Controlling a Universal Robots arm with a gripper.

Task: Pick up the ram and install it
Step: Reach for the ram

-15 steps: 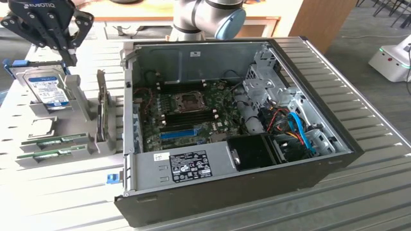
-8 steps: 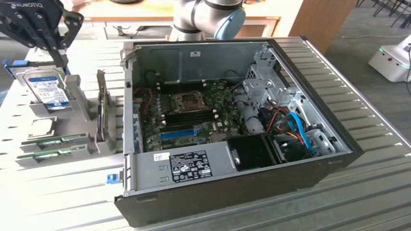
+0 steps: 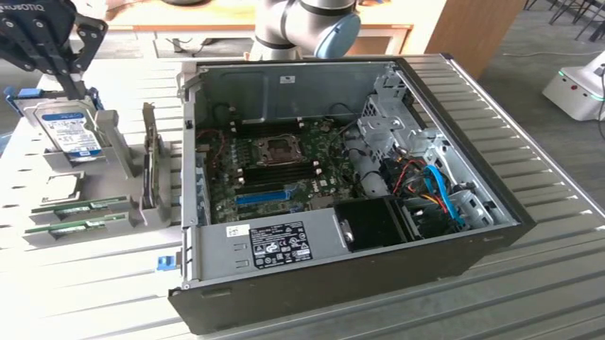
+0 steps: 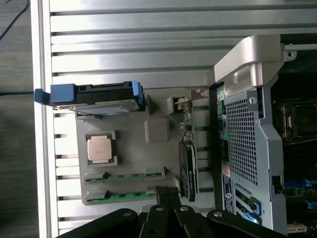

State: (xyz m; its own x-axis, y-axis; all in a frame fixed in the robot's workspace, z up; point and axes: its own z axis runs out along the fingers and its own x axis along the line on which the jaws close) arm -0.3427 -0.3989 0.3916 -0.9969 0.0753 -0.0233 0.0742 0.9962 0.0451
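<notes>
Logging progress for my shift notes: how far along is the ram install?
Done: nothing shows; both ram sticks lie in the grey tray beside the case. In hand: nothing; the tool is shut and empty, hanging over the tray. Left: pick-up and install, all of it.

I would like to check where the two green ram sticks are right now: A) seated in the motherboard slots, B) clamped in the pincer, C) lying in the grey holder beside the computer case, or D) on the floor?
C: both ram sticks lie side by side in the grey holder, outside the open computer case, on the exterior view's left.
</notes>
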